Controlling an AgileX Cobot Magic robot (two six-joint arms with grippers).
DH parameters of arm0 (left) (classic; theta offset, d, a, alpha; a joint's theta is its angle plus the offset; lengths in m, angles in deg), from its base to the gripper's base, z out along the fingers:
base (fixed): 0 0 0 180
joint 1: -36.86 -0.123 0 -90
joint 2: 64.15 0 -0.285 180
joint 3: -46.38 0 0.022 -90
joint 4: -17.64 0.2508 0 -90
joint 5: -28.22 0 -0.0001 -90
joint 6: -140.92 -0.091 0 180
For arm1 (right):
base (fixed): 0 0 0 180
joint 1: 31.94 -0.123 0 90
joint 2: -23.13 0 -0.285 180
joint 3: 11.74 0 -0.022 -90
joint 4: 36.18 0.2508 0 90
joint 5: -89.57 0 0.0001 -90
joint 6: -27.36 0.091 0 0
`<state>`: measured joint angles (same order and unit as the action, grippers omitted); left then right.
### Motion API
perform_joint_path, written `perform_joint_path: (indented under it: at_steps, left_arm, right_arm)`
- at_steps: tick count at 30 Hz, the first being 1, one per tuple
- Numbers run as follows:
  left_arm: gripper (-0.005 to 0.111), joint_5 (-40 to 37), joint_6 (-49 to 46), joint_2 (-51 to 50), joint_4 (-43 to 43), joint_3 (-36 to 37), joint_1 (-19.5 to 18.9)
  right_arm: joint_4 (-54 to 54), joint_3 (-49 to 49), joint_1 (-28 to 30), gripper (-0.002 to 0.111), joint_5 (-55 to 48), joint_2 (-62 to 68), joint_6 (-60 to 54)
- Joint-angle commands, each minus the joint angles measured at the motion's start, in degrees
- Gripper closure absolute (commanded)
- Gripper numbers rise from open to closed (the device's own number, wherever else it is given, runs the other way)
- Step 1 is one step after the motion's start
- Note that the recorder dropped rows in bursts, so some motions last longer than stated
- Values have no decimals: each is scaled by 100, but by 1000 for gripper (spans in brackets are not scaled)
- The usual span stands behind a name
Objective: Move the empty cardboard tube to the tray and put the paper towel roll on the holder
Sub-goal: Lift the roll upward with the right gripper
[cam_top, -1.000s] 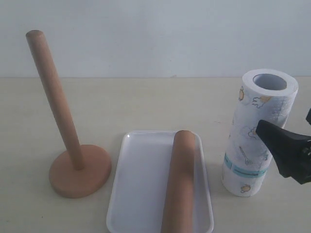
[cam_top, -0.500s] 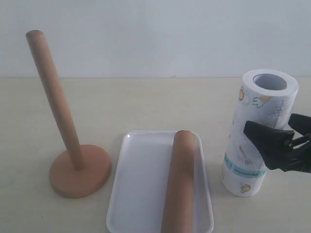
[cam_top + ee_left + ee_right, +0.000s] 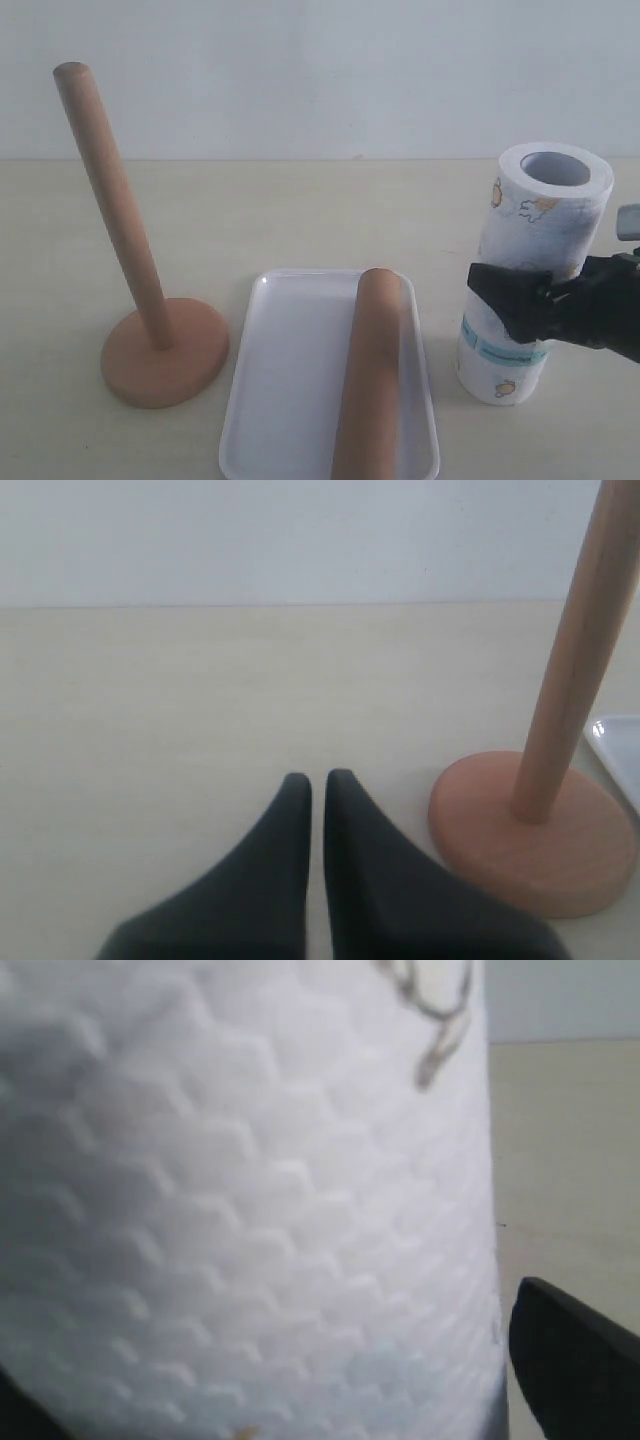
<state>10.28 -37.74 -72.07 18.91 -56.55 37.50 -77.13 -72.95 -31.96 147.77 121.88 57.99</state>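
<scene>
Left jaws: shut tip to tip, holding nothing, low over the bare counter and near the round base of the holder.

Right jaws: spread wide, set around the paper towel roll at about mid-height, one finger across the front of the roll in the exterior view. No firm grip seen; a thin gap between the roll and one fingertip in the right wrist view.

Paper towel roll: upright on the counter at the right, hollow centre facing up, just beside the tray and well apart from the holder.

Holder: on the counter at the left, rod bare.

Cardboard tube: flat in the tray, lengthwise along its right side, far end at the far rim, near end cut off by the picture's edge.
</scene>
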Motion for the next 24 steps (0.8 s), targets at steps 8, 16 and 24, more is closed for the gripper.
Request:
perform_joint_path:
  at_steps: [8, 16, 24]
  left_arm:
    - [103, -5, -23, 14, -64, 15, -15]
    - [103, -5, -23, 14, -64, 15, -15]
    - [103, -5, -23, 14, -64, 15, -15]
  right_arm:
    - [-368, 130, -1, 107, 572, 166, 79]
    - [-653, 386, -1, 107, 962, -248, 519]
    - [-1512, 1146, -1, 109, 708, -1235, 2166]
